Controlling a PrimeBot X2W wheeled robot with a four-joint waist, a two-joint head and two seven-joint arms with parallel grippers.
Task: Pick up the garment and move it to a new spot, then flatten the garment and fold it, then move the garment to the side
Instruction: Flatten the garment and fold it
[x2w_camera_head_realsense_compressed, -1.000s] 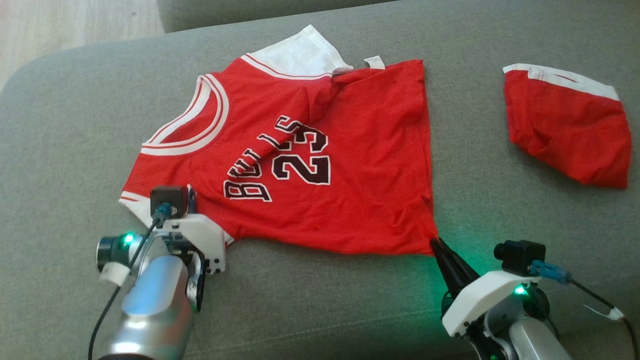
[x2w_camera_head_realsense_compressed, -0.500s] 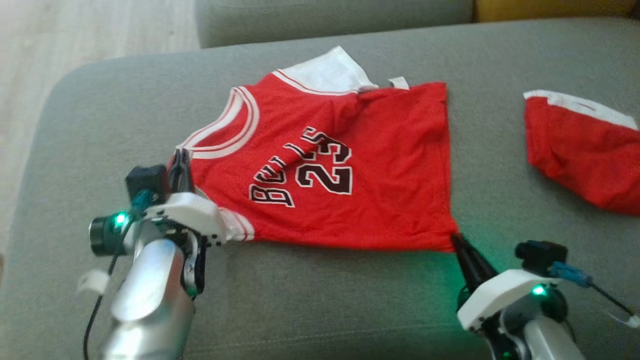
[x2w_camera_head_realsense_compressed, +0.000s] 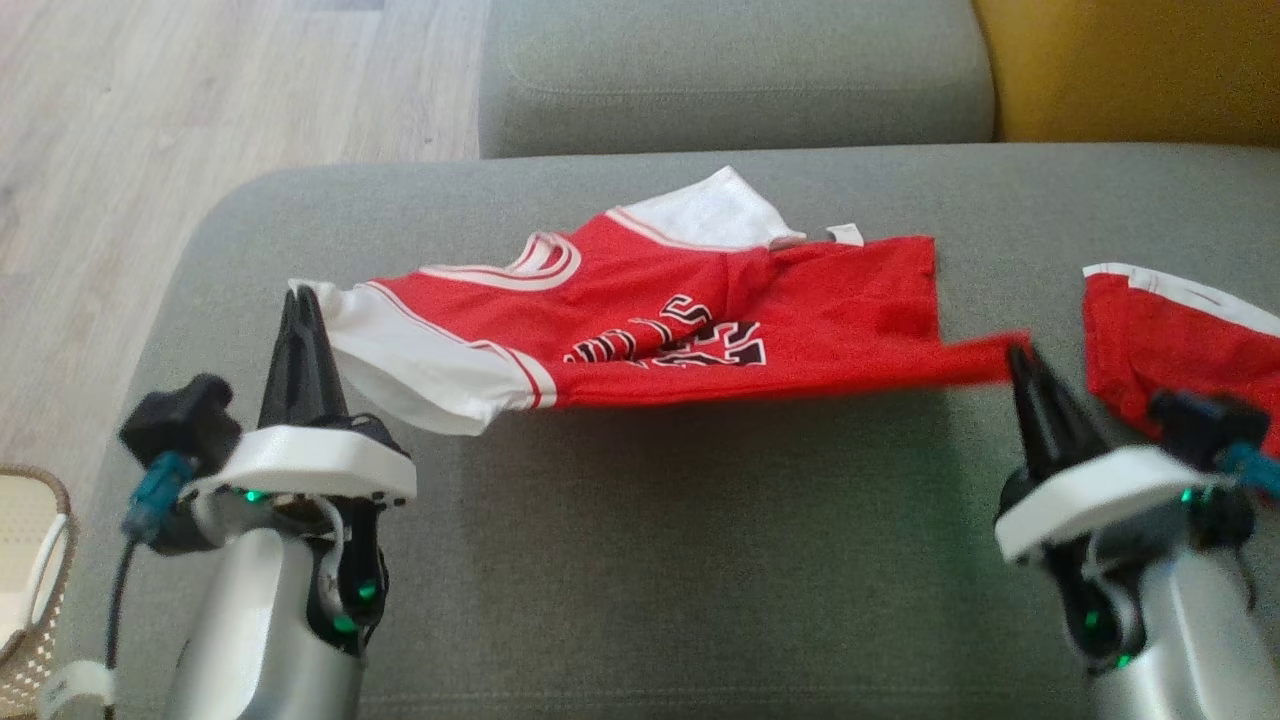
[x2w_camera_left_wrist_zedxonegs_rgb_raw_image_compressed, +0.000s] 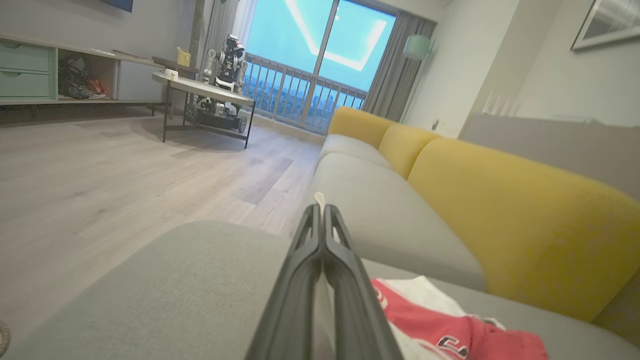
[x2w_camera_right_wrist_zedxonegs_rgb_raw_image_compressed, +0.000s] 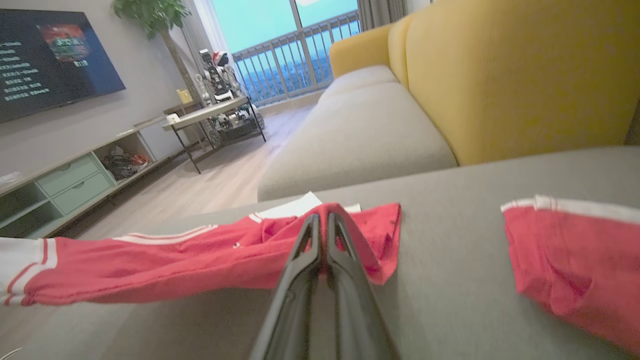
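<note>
Grey sofa (x2w_camera_head_realsense_compressed: 640, 560), red jersey (x2w_camera_head_realsense_compressed: 800, 290) taut between left end effector (x2w_camera_head_realsense_compressed: 299, 297), right end effector (x2w_camera_head_realsense_compressed: 1018, 353)

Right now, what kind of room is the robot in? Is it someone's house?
Most likely a home living room. There is a grey and yellow sofa, a TV on the wall above a low cabinet, and a coffee table by a glass balcony door.

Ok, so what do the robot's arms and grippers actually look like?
The left gripper and right gripper each have two long, dark, tapering fingers on a white mount with green lights. The forearms are silvery. A black wrist camera carries a blue plug and black cable.
</note>
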